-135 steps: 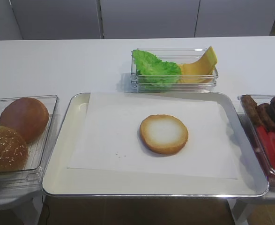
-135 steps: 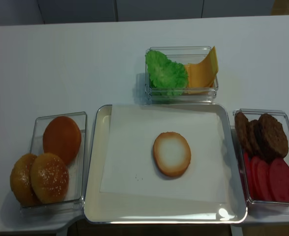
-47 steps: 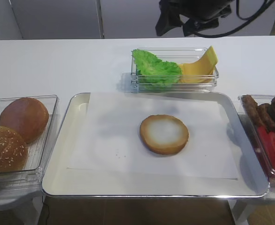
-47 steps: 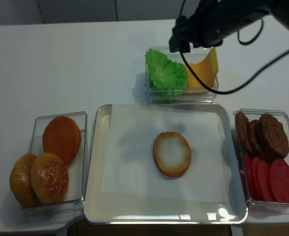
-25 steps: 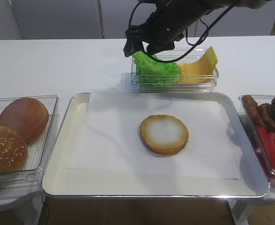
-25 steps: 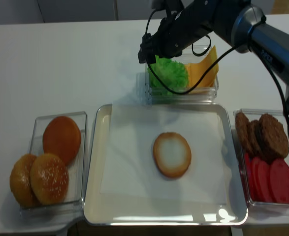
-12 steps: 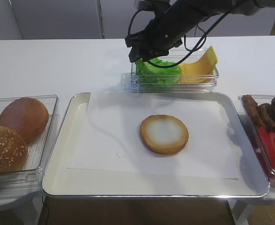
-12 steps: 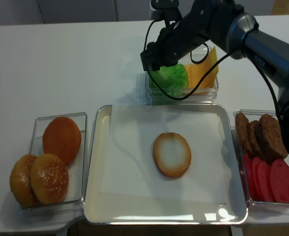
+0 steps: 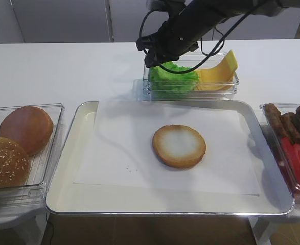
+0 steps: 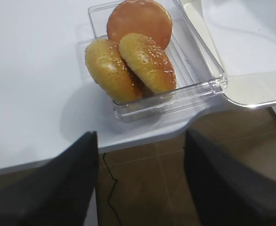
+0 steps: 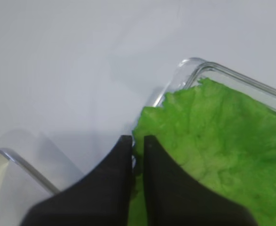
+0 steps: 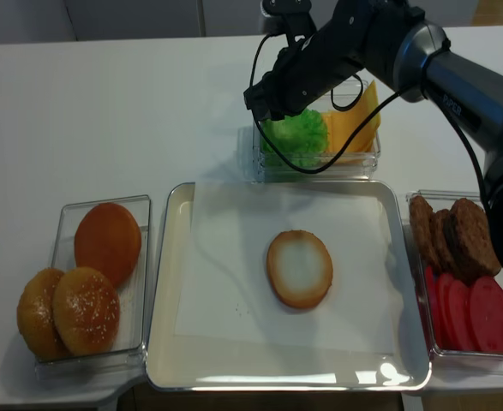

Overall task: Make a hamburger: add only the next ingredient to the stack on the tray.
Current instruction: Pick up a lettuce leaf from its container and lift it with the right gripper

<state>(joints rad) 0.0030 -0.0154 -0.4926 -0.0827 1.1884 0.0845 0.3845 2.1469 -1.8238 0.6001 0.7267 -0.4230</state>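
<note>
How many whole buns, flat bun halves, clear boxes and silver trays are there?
Whole buns: 3
Flat bun half: 1
Clear boxes: 3
Silver tray: 1
Total: 8

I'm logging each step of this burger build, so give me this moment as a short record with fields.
stage: picking up lettuce leaf, not yet lifted clear of its clear tub
right gripper: shut on the leaf's edge
left gripper: open, in front of the bun tub, holding nothing
stack: bare bun half on tray
beside lettuce: cheese slice
</note>
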